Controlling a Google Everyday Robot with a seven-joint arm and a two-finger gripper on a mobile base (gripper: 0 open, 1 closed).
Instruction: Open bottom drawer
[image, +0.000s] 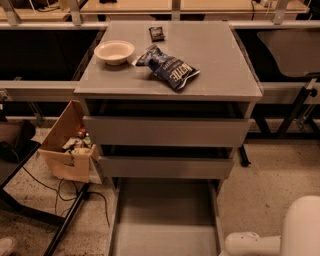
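The grey cabinet (210, 55) has three drawers. The bottom drawer (165, 207) is pulled far out toward me along the floor, and its shallow grey box interior shows from above. Its near end runs off the lower edge of the view. The two taller drawer fronts above it, top (165, 131) and middle (165, 167), stand stepped slightly forward with dark gaps above them. My gripper is out of view. Only white rounded parts of my arm (280, 235) show at the bottom right, right of the pulled-out drawer.
On the cabinet top lie a white bowl (114, 51), a blue chip bag (167, 67) and a small dark packet (157, 33). A cardboard box (67, 147) with clutter stands on the floor at the left, with cables and a black stand leg (67, 225) nearby.
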